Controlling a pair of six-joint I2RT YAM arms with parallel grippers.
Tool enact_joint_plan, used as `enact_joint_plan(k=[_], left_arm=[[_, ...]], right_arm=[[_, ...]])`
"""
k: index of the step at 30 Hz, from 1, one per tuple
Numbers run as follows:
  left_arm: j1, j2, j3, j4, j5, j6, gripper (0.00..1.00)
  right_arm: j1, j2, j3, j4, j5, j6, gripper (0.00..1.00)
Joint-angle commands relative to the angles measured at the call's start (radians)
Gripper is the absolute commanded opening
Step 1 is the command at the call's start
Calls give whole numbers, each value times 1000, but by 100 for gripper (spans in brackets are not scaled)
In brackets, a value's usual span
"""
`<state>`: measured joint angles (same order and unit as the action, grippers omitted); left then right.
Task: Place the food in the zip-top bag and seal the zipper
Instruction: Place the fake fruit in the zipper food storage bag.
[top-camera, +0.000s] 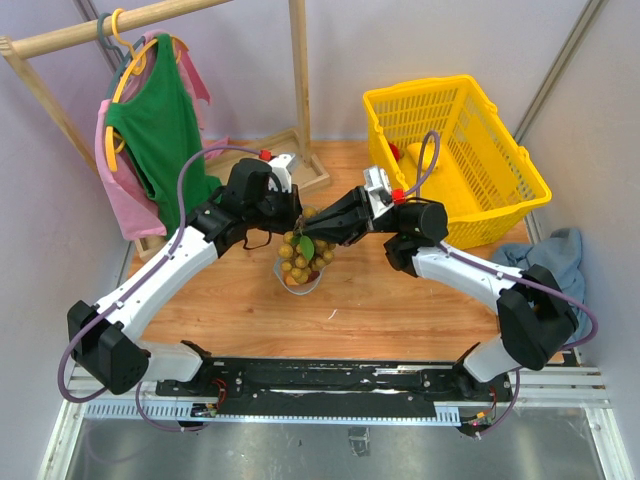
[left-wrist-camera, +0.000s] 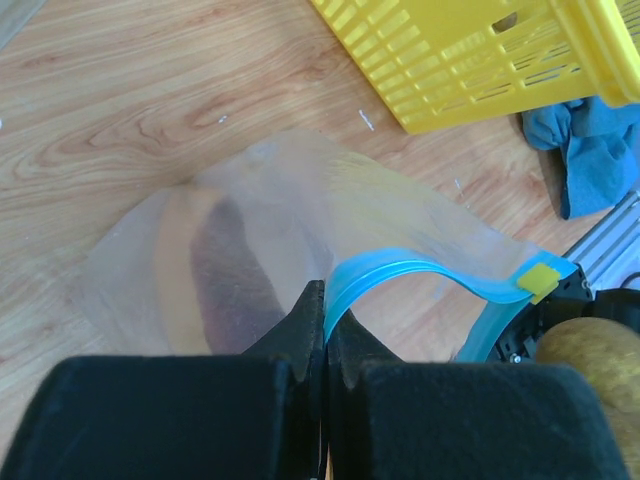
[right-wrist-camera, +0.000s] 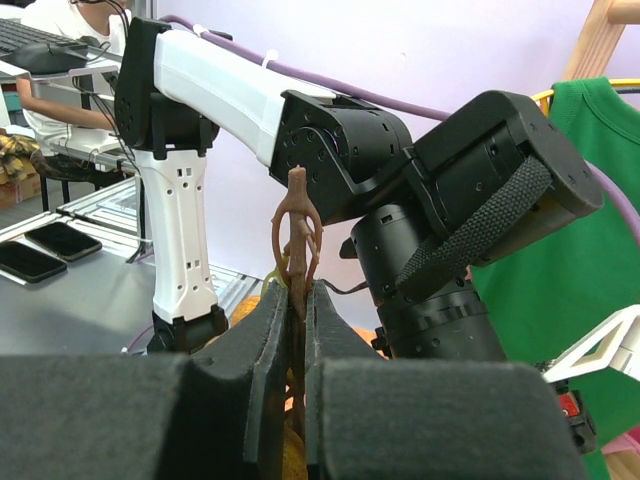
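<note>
My left gripper (left-wrist-camera: 324, 312) is pinched shut on the blue zipper (left-wrist-camera: 400, 268) of the bag (left-wrist-camera: 250, 220), mid-table. My right gripper (right-wrist-camera: 298, 298) is clamped on the stem (right-wrist-camera: 297, 215) of the fruit bunch (top-camera: 303, 255), which hangs above the bag. The basket (top-camera: 455, 140) sits at the far right corner.
</note>
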<state>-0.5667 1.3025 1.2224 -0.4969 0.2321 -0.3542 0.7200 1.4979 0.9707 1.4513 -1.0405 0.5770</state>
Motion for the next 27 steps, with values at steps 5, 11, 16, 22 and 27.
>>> enact_joint_plan(k=[5, 11, 16, 22, 27], left_arm=[[-7, 15, 2, 75, 43, -56, 0], [-7, 9, -15, 101, 57, -85, 0], [-7, -16, -28, 103, 77, -85, 0], [-7, -41, -46, 86, 71, -77, 0], [-7, -50, -47, 54, 77, -58, 0]], right_arm=[[29, 34, -33, 97, 17, -4, 1], [42, 50, -49, 83, 20, -44, 1], [35, 74, -91, 84, 29, -121, 1], [3, 86, -113, 87, 25, -144, 1], [-41, 65, -155, 82, 48, -202, 1]])
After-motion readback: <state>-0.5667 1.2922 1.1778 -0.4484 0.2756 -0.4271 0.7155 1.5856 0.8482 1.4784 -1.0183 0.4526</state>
